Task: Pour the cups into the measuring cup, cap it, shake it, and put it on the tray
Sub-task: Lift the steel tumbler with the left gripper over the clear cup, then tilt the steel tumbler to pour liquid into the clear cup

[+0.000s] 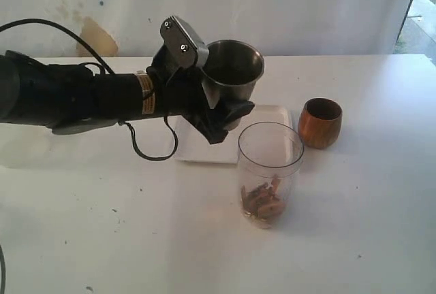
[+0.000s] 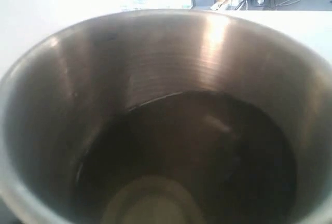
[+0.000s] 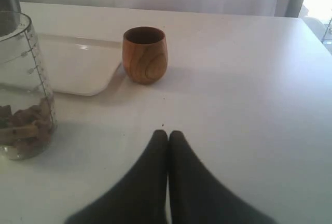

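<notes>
My left gripper (image 1: 221,102) is shut on the steel tumbler (image 1: 233,69) and holds it roughly upright in the air, above the tray (image 1: 197,148) and just behind the measuring cup (image 1: 269,171). The tumbler's inside (image 2: 166,105) fills the left wrist view, dark at the bottom, and hides the fingers. The clear measuring cup stands uncapped on the table with brown pieces at its bottom (image 3: 23,123). To the right of it stands the brown wooden cup (image 1: 320,122), upright. My right gripper (image 3: 168,133) is shut and empty, high over the table, well short of the wooden cup (image 3: 145,55).
The white table (image 1: 354,226) runs wide on all sides. The left arm (image 1: 75,93) and its cable stretch in from the left over the table. The tray's near corner (image 3: 78,68) lies between the measuring cup and the wooden cup. A wall stands behind.
</notes>
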You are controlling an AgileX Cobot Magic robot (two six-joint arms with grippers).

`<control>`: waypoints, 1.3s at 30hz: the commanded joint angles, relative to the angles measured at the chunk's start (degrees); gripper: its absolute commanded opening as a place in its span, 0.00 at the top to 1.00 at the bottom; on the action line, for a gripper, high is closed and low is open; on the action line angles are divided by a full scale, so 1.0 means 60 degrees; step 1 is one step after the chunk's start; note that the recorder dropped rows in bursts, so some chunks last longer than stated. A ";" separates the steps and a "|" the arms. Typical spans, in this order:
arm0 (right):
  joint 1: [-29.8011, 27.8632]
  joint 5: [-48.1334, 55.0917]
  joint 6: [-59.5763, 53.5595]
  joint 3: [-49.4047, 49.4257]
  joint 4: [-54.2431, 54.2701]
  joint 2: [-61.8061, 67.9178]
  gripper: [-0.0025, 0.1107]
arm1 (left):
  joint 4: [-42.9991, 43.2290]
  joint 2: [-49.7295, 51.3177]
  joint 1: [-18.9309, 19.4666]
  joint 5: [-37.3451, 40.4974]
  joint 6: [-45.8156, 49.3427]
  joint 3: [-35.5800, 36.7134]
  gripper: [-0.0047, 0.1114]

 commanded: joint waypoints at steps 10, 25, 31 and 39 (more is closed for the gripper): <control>-0.0045 -0.0008 0.0098 0.0068 0.0000 -0.0047 0.98 | -0.0208 0.0362 -0.0324 -0.0694 0.0775 -0.1082 0.96; -0.0045 -0.0008 0.0098 0.0068 0.0000 -0.0047 0.98 | -0.0149 0.0362 -0.0314 -0.0694 0.2473 -0.1082 0.96; -0.0045 -0.0008 0.0098 0.0068 0.0000 -0.0047 0.98 | -0.0149 0.0362 -0.0314 -0.0694 0.3144 -0.1082 0.96; -0.0045 -0.0008 0.0098 0.0068 0.0000 -0.0047 0.98 | -0.0149 0.0362 -0.0314 -0.0845 0.3462 -0.1082 0.96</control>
